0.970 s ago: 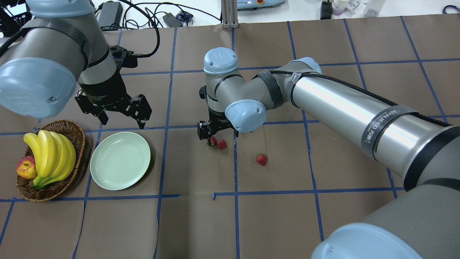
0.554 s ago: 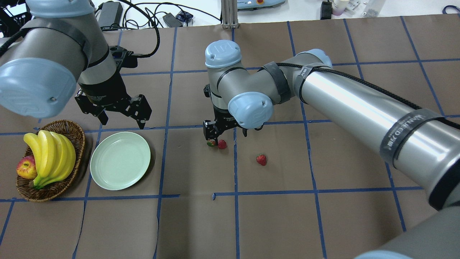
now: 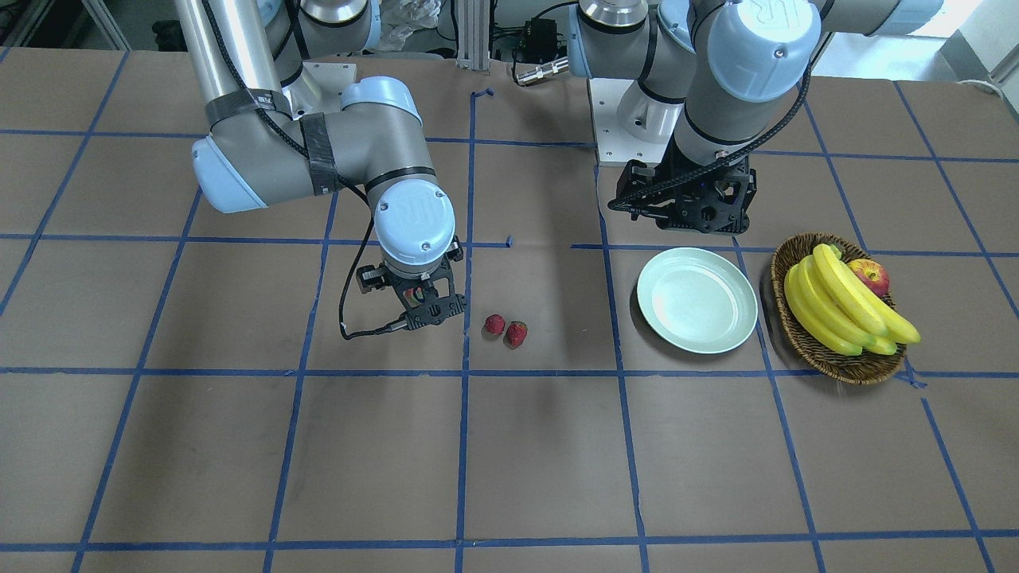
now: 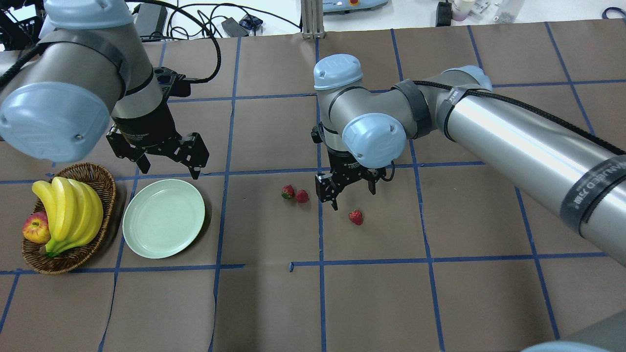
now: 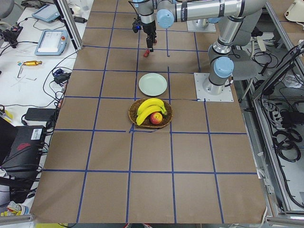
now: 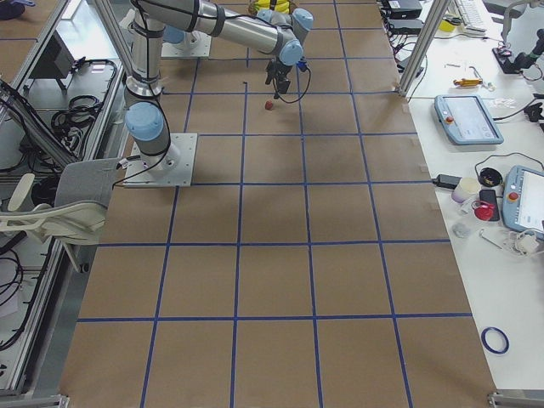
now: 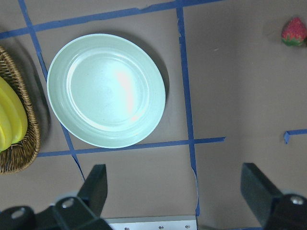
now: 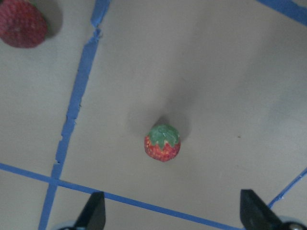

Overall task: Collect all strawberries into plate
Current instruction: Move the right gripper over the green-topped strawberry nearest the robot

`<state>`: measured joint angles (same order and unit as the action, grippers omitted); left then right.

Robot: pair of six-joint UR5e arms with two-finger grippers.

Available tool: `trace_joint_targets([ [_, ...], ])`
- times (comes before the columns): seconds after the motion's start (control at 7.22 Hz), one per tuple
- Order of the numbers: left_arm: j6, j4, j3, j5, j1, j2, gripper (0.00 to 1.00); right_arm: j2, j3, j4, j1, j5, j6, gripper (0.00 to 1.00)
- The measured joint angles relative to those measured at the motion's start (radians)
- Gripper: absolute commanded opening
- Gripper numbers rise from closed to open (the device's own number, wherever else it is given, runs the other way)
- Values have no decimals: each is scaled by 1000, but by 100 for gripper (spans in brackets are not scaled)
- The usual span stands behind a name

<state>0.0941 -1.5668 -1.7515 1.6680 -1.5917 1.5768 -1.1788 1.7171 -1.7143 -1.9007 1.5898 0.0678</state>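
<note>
Overhead exterior: right gripper (image 4: 348, 189), jaws spread wide, hovers near the lone strawberry (image 4: 356, 217), which lies at its five o'clock, probably not yet centred.

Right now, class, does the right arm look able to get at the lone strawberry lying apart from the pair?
Probably yes: the open right hand hovers almost directly over that strawberry, and nothing lies between them.
</note>
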Motion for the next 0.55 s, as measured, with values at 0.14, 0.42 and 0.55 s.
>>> trace_joint_targets([
  [0.14, -1, 0, -3, -1, -1, 1, 100, 1, 16, -7, 2, 5, 6, 100],
  [0.42, -2, 1, -6, -2, -9, 4, 100, 22, 31, -63, 2, -3, 8, 100],
  [0.55, -2, 1, -7, -1, -12, 4, 100, 34, 42, -109, 2, -13, 7, 100],
])
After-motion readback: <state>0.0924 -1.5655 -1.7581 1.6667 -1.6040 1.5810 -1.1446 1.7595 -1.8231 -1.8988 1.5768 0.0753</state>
